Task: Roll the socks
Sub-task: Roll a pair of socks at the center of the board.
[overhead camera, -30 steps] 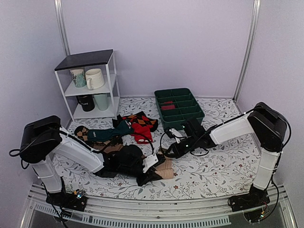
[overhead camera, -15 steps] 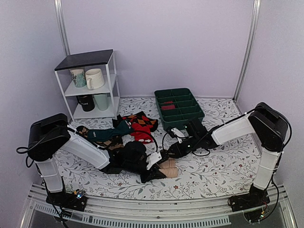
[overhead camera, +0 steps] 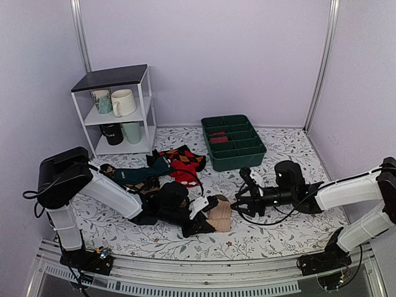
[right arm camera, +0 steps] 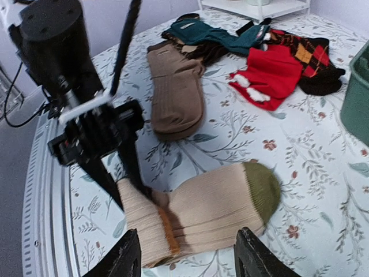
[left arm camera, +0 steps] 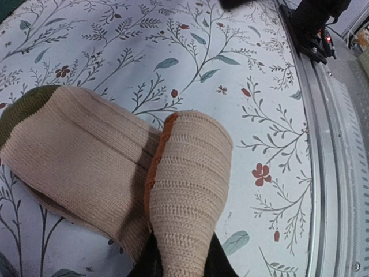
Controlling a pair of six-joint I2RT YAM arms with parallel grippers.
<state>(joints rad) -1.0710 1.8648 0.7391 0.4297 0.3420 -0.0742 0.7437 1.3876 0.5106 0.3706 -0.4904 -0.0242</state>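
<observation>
The socks (overhead camera: 218, 214) lie as a short beige bundle with an olive end and an orange band, at the front middle of the mat. My left gripper (overhead camera: 201, 223) is shut on the beige cuff end. In the left wrist view that cuff (left arm camera: 189, 184) runs down between the dark jaws of the left gripper (left arm camera: 181, 262), with the rest of the socks (left arm camera: 81, 164) to its left. My right gripper (overhead camera: 239, 205) is open just right of the bundle, not touching it. In the right wrist view the right gripper (right arm camera: 187, 254) stands wide in front of the socks (right arm camera: 219, 205).
A green compartment bin (overhead camera: 234, 142) stands behind the right arm. A white shelf (overhead camera: 117, 111) with mugs is at the back left. Loose socks lie behind the left arm: red-and-black argyle (overhead camera: 184, 162), teal (overhead camera: 139, 174), plain brown (right arm camera: 176, 95).
My right gripper has opened, let go of the socks and pulled back to the right. The left gripper stays shut on the cuff, having shifted slightly right.
</observation>
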